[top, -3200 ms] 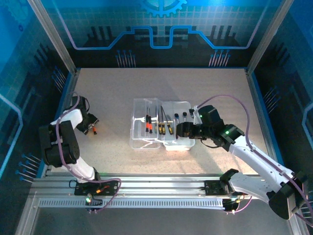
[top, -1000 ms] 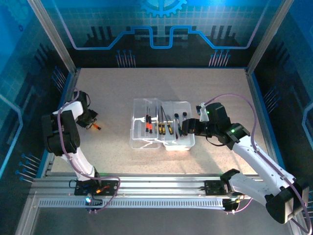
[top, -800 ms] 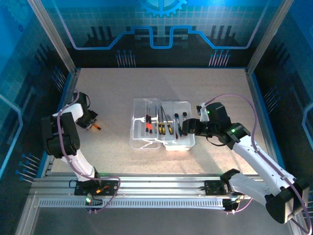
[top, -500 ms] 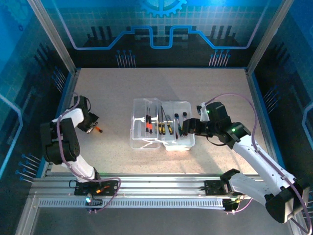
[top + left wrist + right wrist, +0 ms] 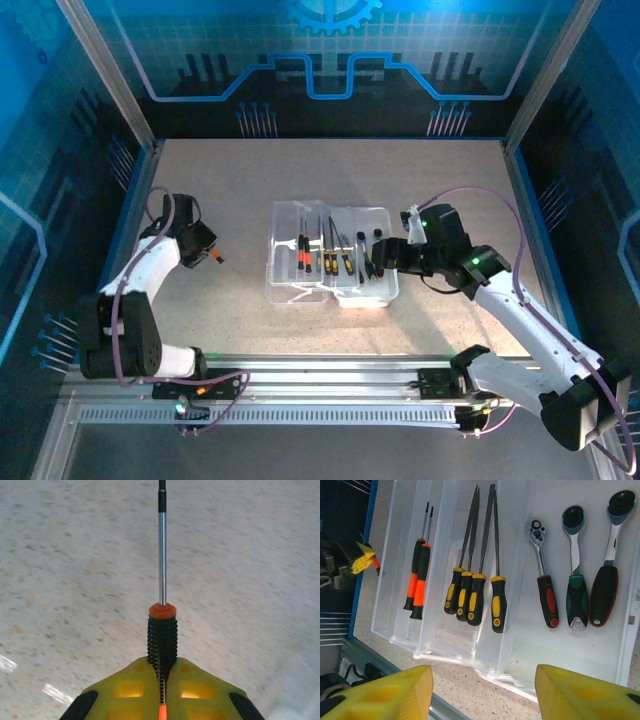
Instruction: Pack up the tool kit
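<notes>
Nine tools lie in the tool kit's case point(image 5: 520, 635), a shallow tray of translucent clear plastic moulded into long straight channels with thin upright dividers. In the channel at the left of the right wrist view, two slim screwdrivers point(image 5: 418, 582) lie side by side and touching, with black-and-orange handles and thin dark shafts. The next channel holds four long tapering blades point(image 5: 476, 592) on yellow-and-black handles, packed close together. The broad flat bay beyond them carries three ratchet wrenches with round heads: one with a red-and-black grip point(image 5: 547, 600), one with a teal-and-black grip point(image 5: 576, 602), and a thicker one with a black grip edged in red point(image 5: 603, 597).

The right gripper point(image 5: 482, 672) hangs over the near rim of the case. Its blocky yellow fingers are spread wide with nothing between them. In the top view it sits at the case's right side, and the case lies mid-way across the matte, speckled beige table point(image 5: 230, 180).

The left gripper point(image 5: 161, 685) has its yellow pads pressed together on a loose screwdriver point(image 5: 162, 625). This one has a black ribbed handle, an orange collar and a polished steel shaft ending in a dark tip, and it points straight away from the wrist. From above, this gripper and its screwdriver are well to the left of the case — apart from it, over bare table.
</notes>
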